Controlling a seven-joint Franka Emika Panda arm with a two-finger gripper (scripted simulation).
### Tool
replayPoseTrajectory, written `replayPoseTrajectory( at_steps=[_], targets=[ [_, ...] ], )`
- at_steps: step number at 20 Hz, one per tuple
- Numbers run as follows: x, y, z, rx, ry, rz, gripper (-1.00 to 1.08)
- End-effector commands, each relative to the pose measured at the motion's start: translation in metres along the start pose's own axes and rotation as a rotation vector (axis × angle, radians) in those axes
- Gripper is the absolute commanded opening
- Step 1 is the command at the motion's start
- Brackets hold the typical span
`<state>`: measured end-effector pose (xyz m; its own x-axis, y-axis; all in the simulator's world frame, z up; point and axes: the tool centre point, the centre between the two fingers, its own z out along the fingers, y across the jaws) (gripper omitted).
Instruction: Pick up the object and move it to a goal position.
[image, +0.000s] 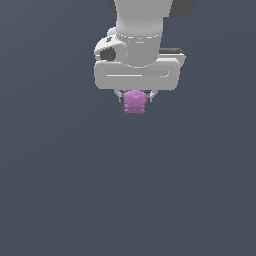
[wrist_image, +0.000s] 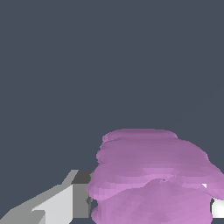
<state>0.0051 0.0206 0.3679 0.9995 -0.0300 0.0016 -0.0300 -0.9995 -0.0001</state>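
Note:
The object (image: 135, 102) is a small pink-purple ribbed cylinder, hanging beneath the white gripper (image: 135, 97) in the upper middle of the exterior view. Short fingers press against its two sides, so the gripper is shut on it. It hangs clear of the dark grey surface, with its top partly hidden by the hand. In the wrist view the object (wrist_image: 153, 175) fills the foreground as stacked purple rings, with one finger (wrist_image: 65, 201) touching its side and a sliver of the other finger (wrist_image: 217, 209) at the frame's edge.
A plain dark grey-blue surface (image: 125, 190) spreads across both views. The arm's white wrist (image: 137, 30) rises out of the exterior view's upper edge. No other objects or marker show.

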Motion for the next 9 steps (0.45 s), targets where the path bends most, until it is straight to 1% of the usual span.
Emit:
replayPoseTrajectory(
  at_steps=[1,5,9],
  targets=[
    [-0.001,-0.001,-0.013,0.000,-0.002,0.000,-1.00],
    [0.000,-0.002,-0.024,0.000,-0.002,0.000,-1.00],
    [0.000,-0.002,-0.028,0.000,-0.002,0.000,-1.00]
  ],
)
